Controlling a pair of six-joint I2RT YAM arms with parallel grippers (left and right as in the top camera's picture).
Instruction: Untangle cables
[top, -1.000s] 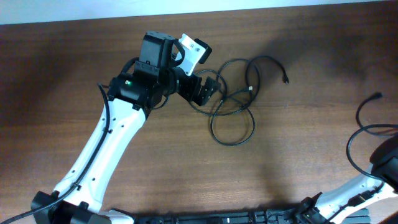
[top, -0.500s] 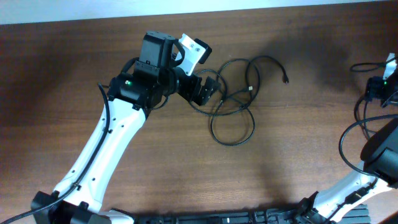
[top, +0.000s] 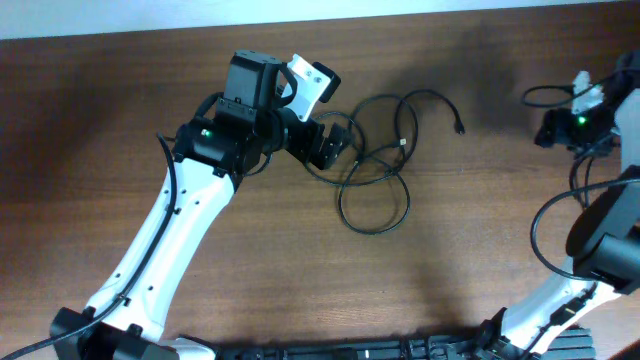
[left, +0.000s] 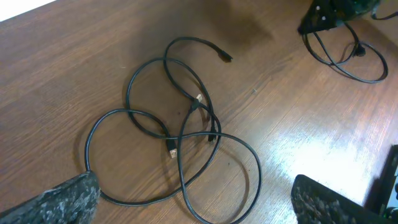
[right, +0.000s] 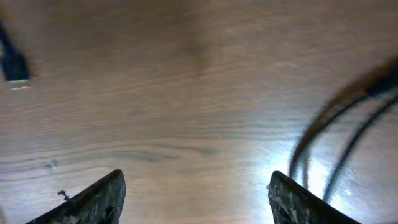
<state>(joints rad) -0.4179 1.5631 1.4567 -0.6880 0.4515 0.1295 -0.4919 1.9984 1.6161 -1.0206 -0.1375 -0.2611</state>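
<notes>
A tangle of thin black cables (top: 380, 165) lies on the brown table, just right of my left gripper (top: 335, 145). In the left wrist view the cables (left: 193, 112) loop over one another. The lowest loops reach between the open left gripper's (left: 196, 205) fingertips (left: 65, 198), which hold nothing. One plug end (top: 459, 128) points toward the right. My right gripper (top: 550, 130) hangs at the far right edge. It is open (right: 199, 199), with only bare wood between its fingers. A separate black cable loop (left: 348, 62) lies under it.
The right arm's own black leads (top: 560, 230) curl down the right edge of the table. A small plug (right: 13, 67) shows at the top left of the right wrist view. The table's back edge (top: 400, 12) meets a pale wall.
The right arm has swung up from the lower right corner to the far right edge, and its gripper has opened. The left arm and the tangle have not moved.
</notes>
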